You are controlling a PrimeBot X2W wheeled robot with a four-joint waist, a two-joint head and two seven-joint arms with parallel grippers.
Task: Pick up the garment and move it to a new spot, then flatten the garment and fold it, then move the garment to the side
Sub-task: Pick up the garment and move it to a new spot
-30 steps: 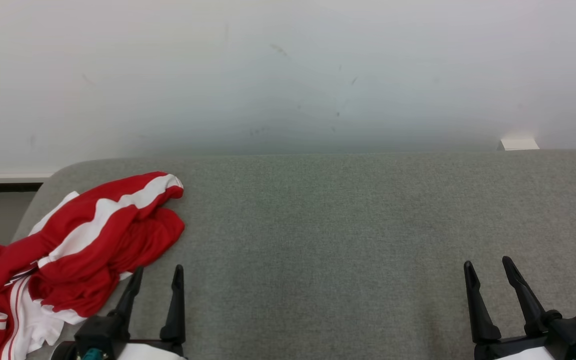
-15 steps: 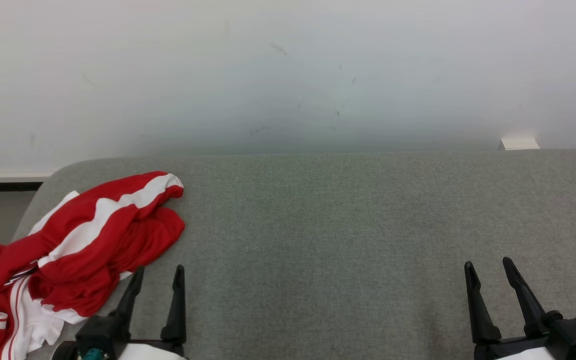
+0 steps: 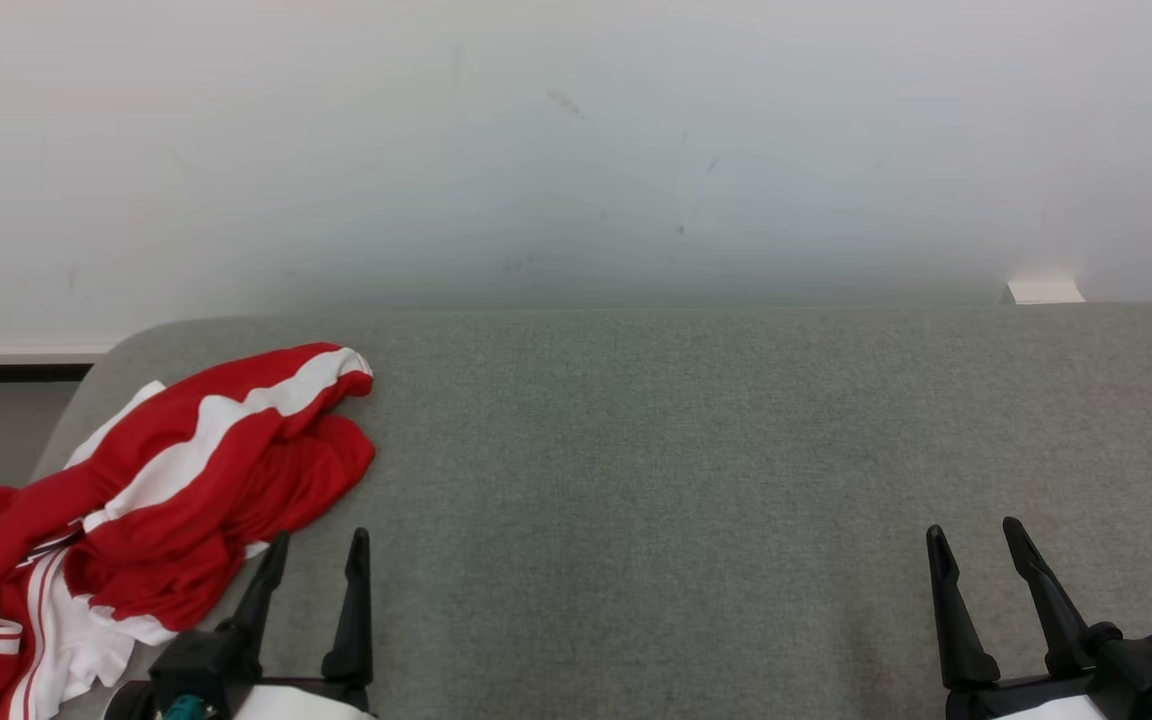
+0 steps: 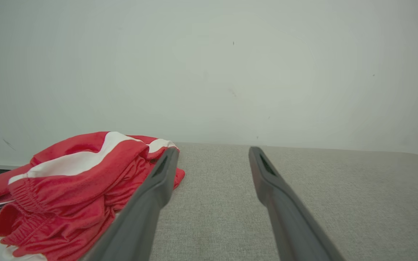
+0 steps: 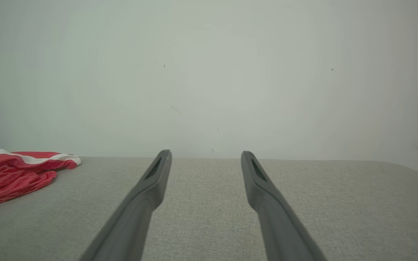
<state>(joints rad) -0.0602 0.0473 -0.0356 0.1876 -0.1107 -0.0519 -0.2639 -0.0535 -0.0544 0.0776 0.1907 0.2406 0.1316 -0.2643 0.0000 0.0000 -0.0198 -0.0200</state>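
At a grey fabric surface's (image 3: 686, 450) left end, a crumpled red garment (image 3: 166, 480) with white stripes is heaped; left gripper (image 3: 321, 538), just beside it, and right gripper (image 3: 975, 530) are held spread, empty.

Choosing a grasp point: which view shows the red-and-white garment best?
Head view: the garment lies crumpled at the left end of the grey surface, nearly all in frame. Left wrist view is closer but cuts it off at left and bottom. Right wrist view catches a low sliver at far left.
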